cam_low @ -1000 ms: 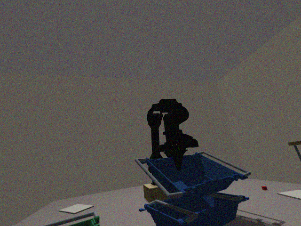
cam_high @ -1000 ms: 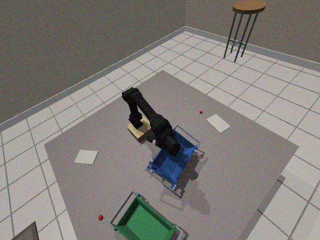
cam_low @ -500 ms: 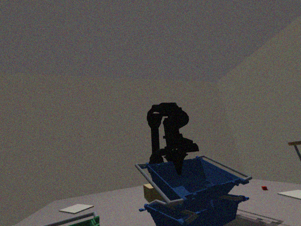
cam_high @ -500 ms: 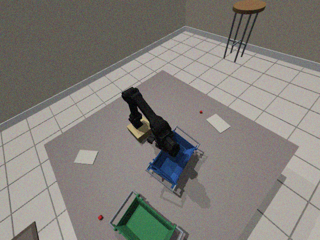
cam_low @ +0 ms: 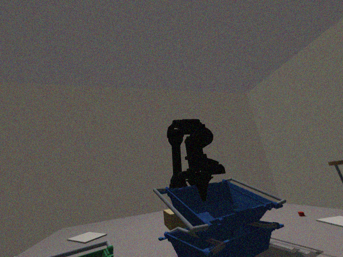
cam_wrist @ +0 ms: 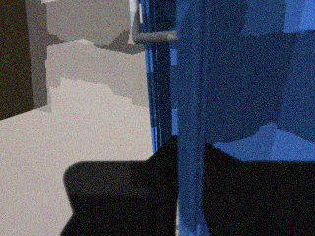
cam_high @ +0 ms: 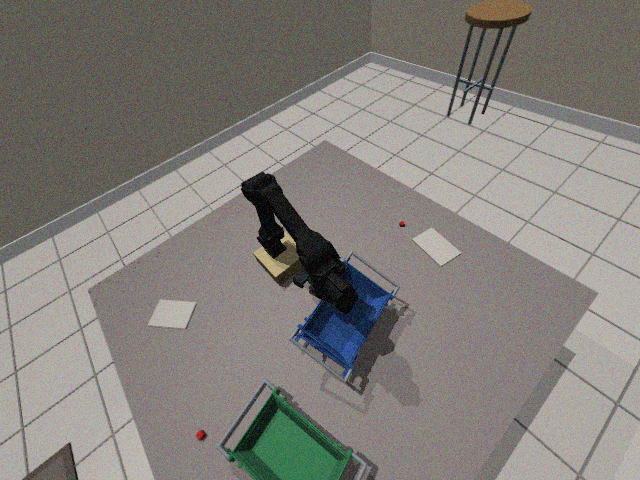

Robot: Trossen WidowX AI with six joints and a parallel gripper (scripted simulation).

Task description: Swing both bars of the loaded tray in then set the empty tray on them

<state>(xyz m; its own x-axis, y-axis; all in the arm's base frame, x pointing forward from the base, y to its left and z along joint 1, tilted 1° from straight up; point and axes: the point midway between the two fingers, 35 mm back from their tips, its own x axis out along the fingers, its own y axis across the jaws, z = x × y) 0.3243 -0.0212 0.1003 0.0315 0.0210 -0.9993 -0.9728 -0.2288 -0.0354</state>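
Note:
My gripper (cam_low: 203,195) (cam_wrist: 182,140) is shut on one long wall of the empty blue tray (cam_high: 336,330) (cam_low: 235,200) (cam_wrist: 236,88). It holds that tray roughly level, right over the loaded blue tray (cam_low: 238,240). In the exterior view the two trays look nearly stacked; I cannot tell whether they touch. The held tray's own grey bars (cam_high: 373,269) (cam_low: 172,205) stick out past its ends. From above, the held tray hides most of the loaded tray. The blocks inside it barely show.
A green tray (cam_high: 289,444) (cam_low: 103,251) lies at the near table edge. The arm stands on a tan base block (cam_high: 279,266) (cam_low: 169,218). Two white sheets (cam_high: 172,313) (cam_high: 436,246) and small red cubes (cam_high: 201,435) (cam_high: 402,223) lie on the table. A stool (cam_high: 496,15) stands far off.

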